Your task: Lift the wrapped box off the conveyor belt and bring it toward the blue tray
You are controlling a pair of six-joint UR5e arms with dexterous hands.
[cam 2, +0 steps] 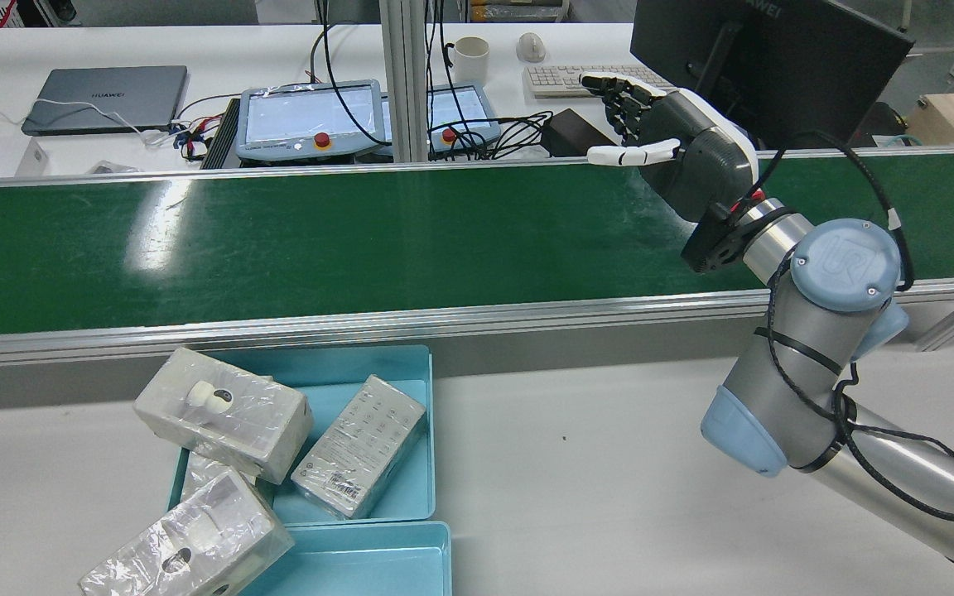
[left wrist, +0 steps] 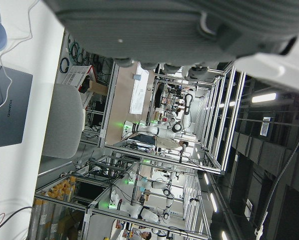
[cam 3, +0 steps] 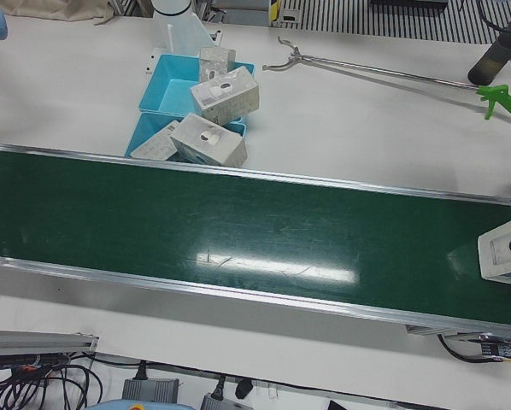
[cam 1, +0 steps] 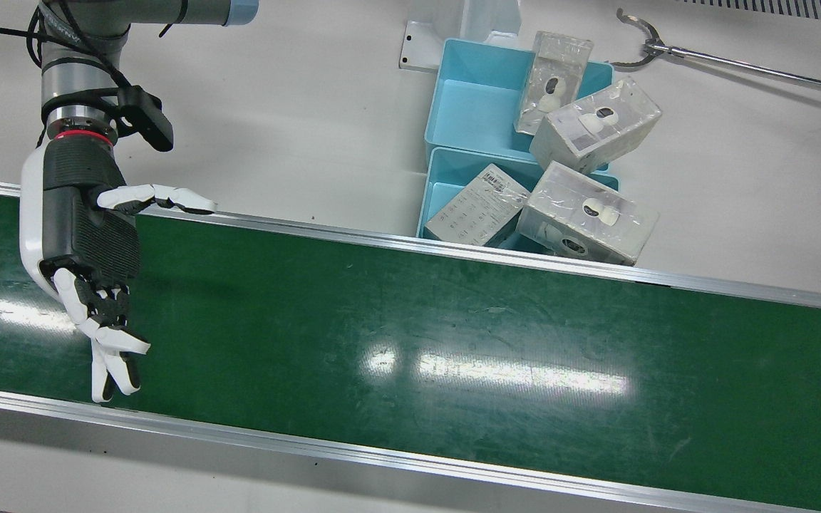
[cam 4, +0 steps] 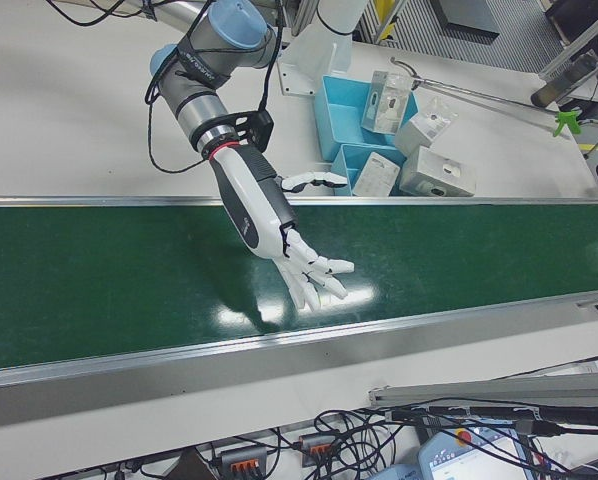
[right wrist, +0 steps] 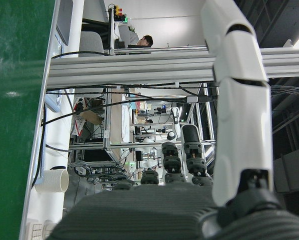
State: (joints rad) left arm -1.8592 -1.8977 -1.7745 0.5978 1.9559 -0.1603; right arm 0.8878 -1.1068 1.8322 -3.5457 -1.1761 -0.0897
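Conveyor belt (cam 1: 410, 335): green, bare through the middle; keep the reach low over it and inside its rails.
Blue tray (cam 2: 394, 497): two joined compartments beside the belt's near rail, already piled with wrapped boxes (cam 1: 585, 214); judged target, about 2 o'clock from the right hand in the front view.
Wrapped box on belt (cam 3: 508, 249): at the far end, 3 o'clock edge of the left-front view, well apart from the right hand.
Right hand (cam 1: 86, 246): released, fingers (cam 1: 115, 360) spread, holding nothing, palm hovering over the belt. Wait; close across the box's short sides.
Left hand: only its camera view shows its underside; it is open; I cannot tell whether it is moving.
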